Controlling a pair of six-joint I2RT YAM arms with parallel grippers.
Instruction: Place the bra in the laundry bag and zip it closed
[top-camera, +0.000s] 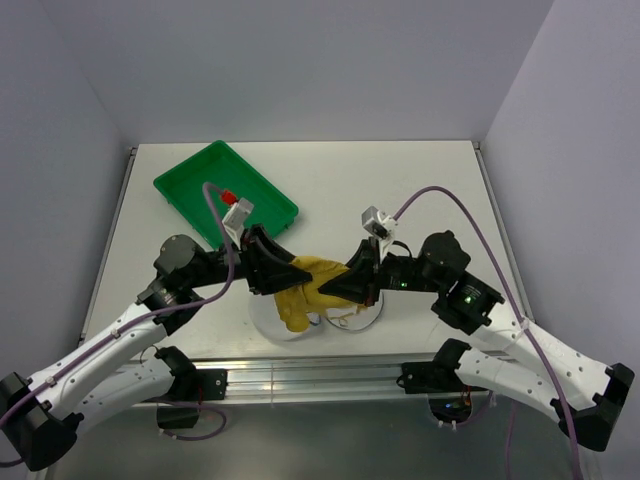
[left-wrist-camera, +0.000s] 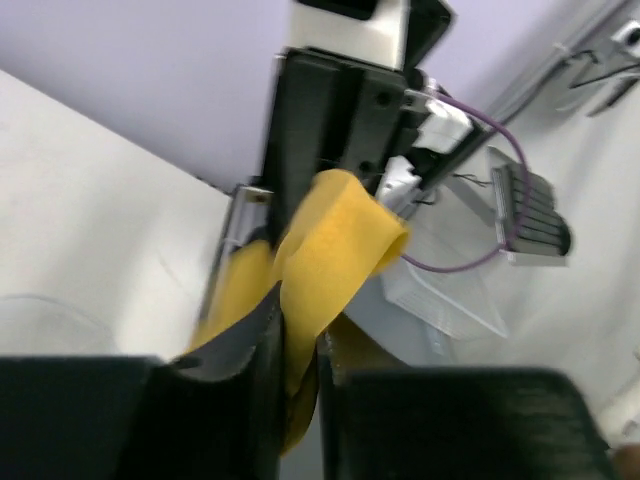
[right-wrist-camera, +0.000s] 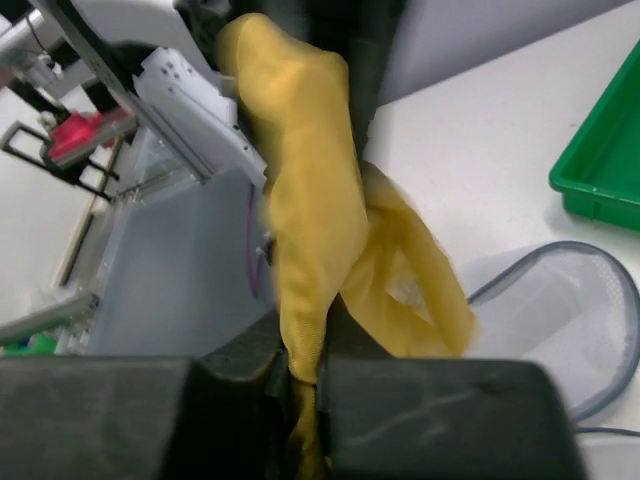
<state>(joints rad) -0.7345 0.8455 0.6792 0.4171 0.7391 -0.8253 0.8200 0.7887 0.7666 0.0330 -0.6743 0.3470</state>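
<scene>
The mustard-yellow bra (top-camera: 303, 296) hangs bunched between both grippers, just above the round white mesh laundry bag (top-camera: 268, 318) at the table's near edge. My left gripper (top-camera: 302, 273) comes in from the left and is partly open around a fold of the bra (left-wrist-camera: 335, 245), with the cloth between its jaws (left-wrist-camera: 298, 345). From the right, my right gripper (top-camera: 331, 288) is shut on another fold (right-wrist-camera: 300, 200), which is squeezed between its jaws (right-wrist-camera: 303, 372). The bag's dark-rimmed mesh (right-wrist-camera: 565, 315) lies open beneath.
A green plastic tray (top-camera: 225, 193) sits at the back left of the white table (top-camera: 400, 190). Purple cables loop over both arms. The table's metal front rail (top-camera: 320, 378) runs just below the bag.
</scene>
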